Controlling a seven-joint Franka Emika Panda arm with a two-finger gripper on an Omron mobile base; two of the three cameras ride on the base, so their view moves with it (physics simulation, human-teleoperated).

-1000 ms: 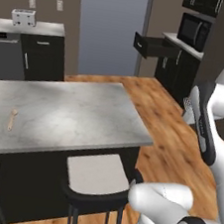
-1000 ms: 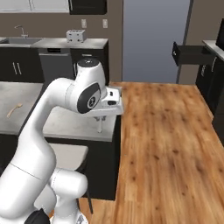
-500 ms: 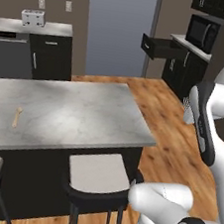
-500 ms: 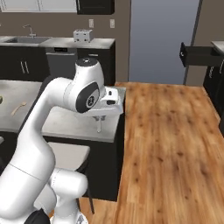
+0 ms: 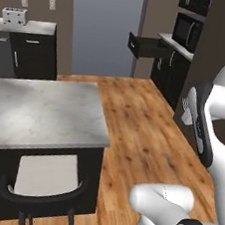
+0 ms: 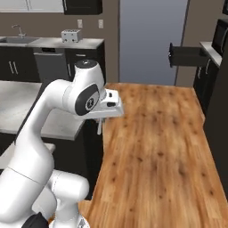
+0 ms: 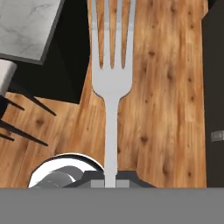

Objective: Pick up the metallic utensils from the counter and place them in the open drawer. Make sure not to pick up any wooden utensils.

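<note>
Claw (image 7: 111,183) clamped on silver fork (image 7: 112,65), handle pinched btwn its tips, tines jutting straight out ahead over wood floor (image 7: 166,87), marble bench (image 5: 39,110) just beside claw, open drawer (image 6: 189,56) well beyond.

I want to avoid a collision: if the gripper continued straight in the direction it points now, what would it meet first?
The gripper points downward, holding the fork. The fork's tines would probably meet the wooden floor first, beside the counter; depth is unclear.

Flat, even, slightly soft rendering
</note>
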